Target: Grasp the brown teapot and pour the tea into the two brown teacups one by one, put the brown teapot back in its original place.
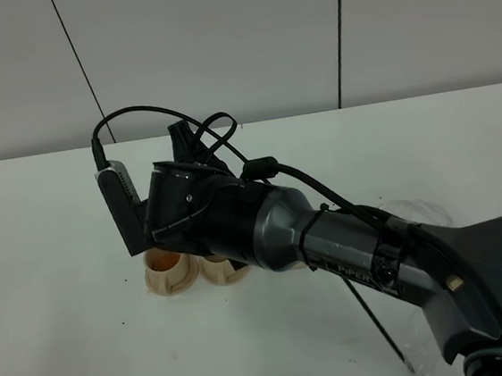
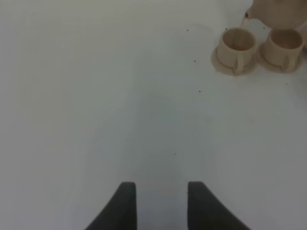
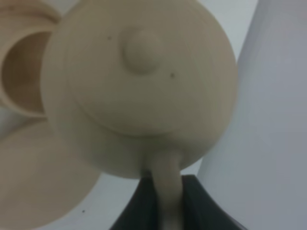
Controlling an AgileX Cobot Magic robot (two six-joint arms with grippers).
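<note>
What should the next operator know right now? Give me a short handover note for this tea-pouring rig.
Left claw: open, empty, above the table.
Right claw: shut on the handle of the brown teapot, which is tilted over the cups.
Done: teapot grasped; tea is streaming into one teacup.
Unclear: whether the other teacup beside it holds tea.
Left: finish pouring, fill the second cup if needed, set the teapot back.

Only one marking is reading out: white lettering "PIPER" (image 1: 357, 272), sitting on the grey forearm link of the right arm (image 1: 282, 230) in the high view. It's running along the link and tilting with it, just below where the black cable (image 1: 304, 184) is passing over. It's coming through small and soft, but legible.
</note>
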